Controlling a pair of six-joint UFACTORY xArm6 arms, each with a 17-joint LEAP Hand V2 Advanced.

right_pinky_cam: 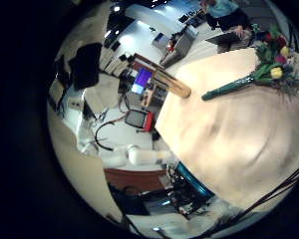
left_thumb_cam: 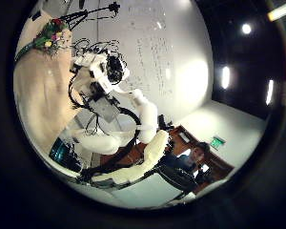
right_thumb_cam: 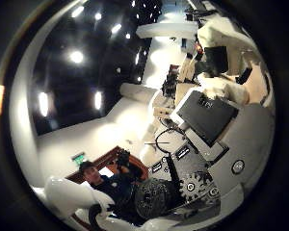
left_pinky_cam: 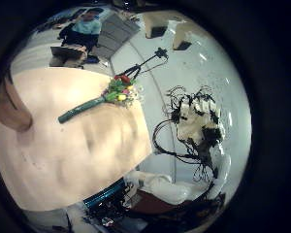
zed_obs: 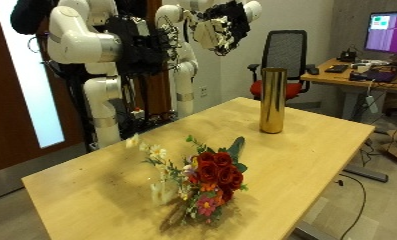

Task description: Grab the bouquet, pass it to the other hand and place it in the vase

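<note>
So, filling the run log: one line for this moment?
bouquet: lying on table | vase: upright, empty | left hand: raised, open | right hand: raised, open

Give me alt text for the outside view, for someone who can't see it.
A bouquet of red roses and pale flowers lies on a light wooden table, apart from a tall gold vase standing upright. Behind the table, both white arms are raised, and neither robot hand holds anything.
</note>
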